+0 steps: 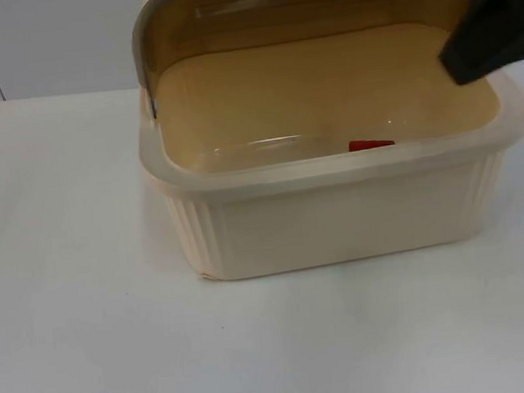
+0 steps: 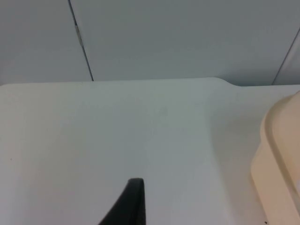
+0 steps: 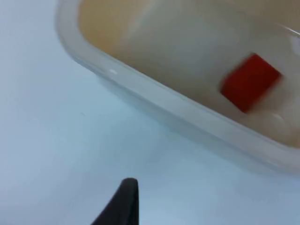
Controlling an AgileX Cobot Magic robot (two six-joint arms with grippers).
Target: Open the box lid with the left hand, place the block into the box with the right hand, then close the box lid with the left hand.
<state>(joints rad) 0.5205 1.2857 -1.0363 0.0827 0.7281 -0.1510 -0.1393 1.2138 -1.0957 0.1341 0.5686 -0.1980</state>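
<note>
- The box [image 1: 338, 217] stood on the white table [image 1: 81, 344], its mouth facing up and unblocked from above.
- The lid [image 1: 226, 14] stood raised along the far rim, walling off the approach from behind.
- The right arm [image 1: 497, 30] hung over the box's right far corner, narrowing entry there.
- A red block [image 3: 250, 82] lay on the box floor near the front wall.
- Bare table lay left of and in front of the box.

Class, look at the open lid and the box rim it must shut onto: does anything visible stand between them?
Yes. A black part of the right arm reaches over the cream plastic box's right rim, under the raised translucent lid. The red block already lies inside, below the rim.
</note>
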